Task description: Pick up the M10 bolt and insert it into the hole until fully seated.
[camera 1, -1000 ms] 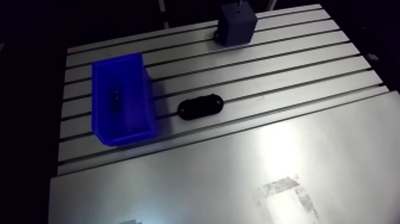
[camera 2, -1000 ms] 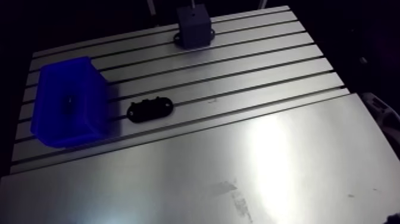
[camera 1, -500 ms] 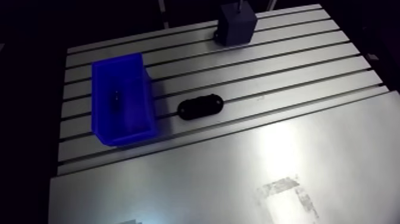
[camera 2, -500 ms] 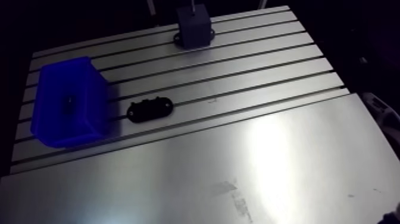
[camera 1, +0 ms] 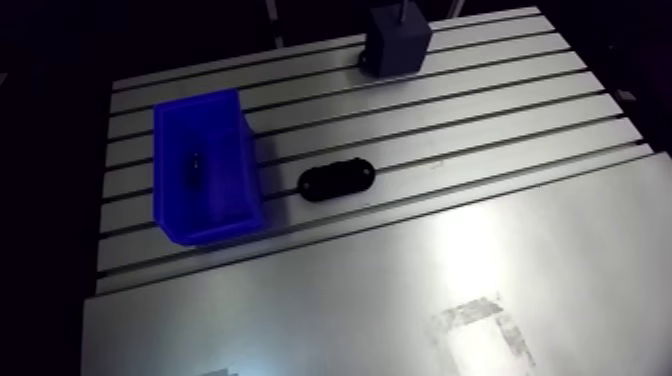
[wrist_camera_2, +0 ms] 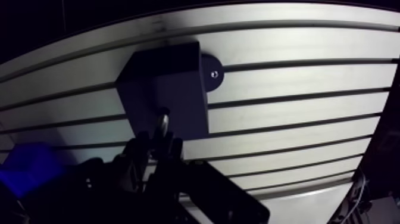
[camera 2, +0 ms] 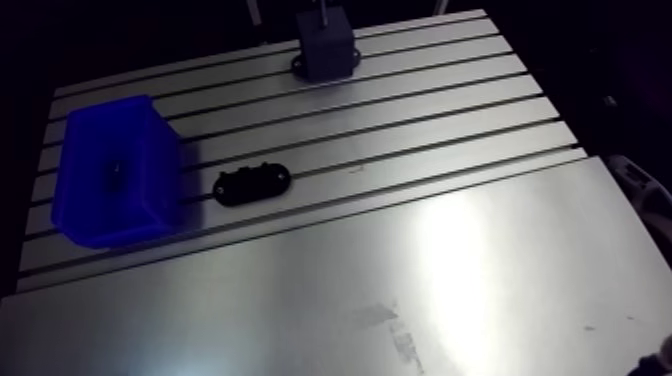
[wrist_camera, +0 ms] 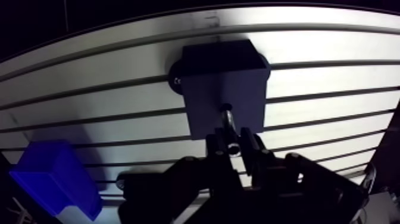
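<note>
In the wrist view my gripper is shut on the M10 bolt, a shiny shaft that sticks out ahead of the fingertips. The bolt's tip meets the top face of the dark grey block, at a small round hole; how deep it sits cannot be made out. The same grey block stands at the far edge of the slotted table in the arm view, with a thin rod rising from its top. The gripper itself is out of the arm view.
A blue bin stands on the table's left side with a small dark item inside. A black oval part lies just right of it. A smooth plate covers the near half of the table.
</note>
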`<move>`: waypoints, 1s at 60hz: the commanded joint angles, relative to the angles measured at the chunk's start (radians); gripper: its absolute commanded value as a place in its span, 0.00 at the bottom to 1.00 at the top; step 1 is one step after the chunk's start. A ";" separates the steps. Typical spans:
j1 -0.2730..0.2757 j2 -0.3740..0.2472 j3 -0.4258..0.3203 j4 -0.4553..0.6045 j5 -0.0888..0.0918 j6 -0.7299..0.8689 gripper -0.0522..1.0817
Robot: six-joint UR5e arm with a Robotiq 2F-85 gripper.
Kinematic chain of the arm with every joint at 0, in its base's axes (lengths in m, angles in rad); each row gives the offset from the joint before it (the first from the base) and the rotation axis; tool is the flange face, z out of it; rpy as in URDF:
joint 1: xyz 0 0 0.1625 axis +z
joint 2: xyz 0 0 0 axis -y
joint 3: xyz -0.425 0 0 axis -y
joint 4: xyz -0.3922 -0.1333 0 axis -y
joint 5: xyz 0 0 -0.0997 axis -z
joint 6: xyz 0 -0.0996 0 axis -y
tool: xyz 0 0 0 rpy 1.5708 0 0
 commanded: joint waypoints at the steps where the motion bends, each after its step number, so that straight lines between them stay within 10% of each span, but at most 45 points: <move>1: -0.002 0.000 0.004 -0.001 0.000 0.000 1.00; 60: -0.002 -0.003 0.006 -0.017 0.002 -0.004 1.00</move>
